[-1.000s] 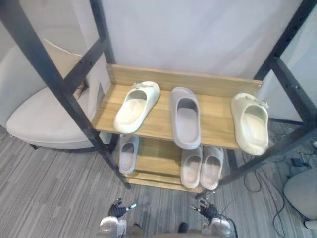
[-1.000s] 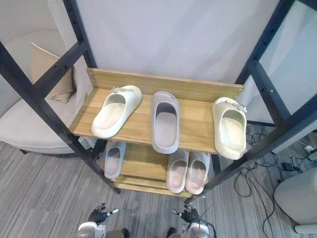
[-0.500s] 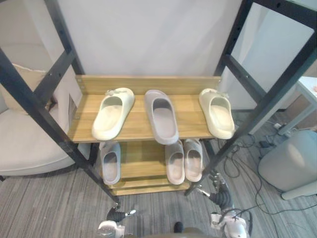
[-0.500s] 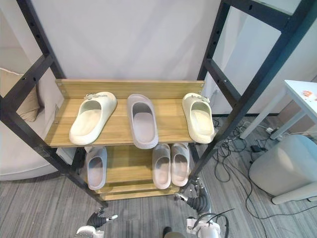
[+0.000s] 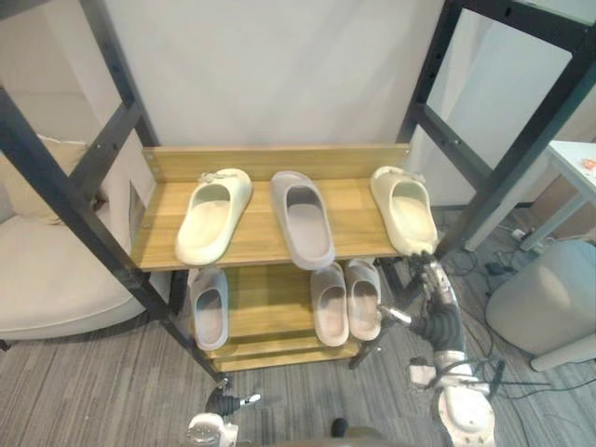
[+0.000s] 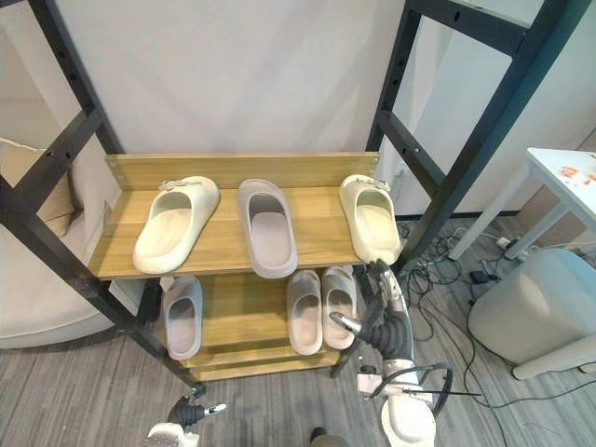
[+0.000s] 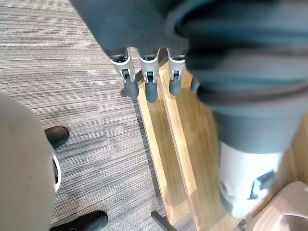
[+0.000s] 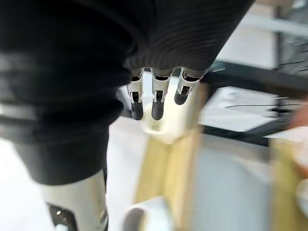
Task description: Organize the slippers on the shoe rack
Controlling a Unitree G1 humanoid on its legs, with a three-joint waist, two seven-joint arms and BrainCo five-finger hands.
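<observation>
The wooden shoe rack [image 5: 251,247] has two shelves. On the top one lie a cream slipper [image 5: 212,219] at the left, a pale grey slipper [image 5: 302,219] in the middle and a second cream slipper [image 5: 402,209] at the right. The lower shelf holds one grey slipper [image 5: 209,305] at the left and a grey pair [image 5: 346,300] at the right. My right hand [image 5: 430,303] is raised, open, fingers straight, just below the heel of the right cream slipper [image 8: 168,120]. My left hand [image 5: 223,405] hangs low by the rack's base [image 7: 178,159], its fingers [image 7: 150,82] straight.
Black metal frame posts [image 5: 84,214] cross in front of the rack on both sides. A white armchair [image 5: 47,279] stands at the left. At the right are a grey round bin [image 5: 549,298], a white table [image 5: 577,158] and loose cables on the carpet.
My right hand has risen from near the floor to just under the right cream slipper's heel. The left hand stays low. The slippers have not moved.
</observation>
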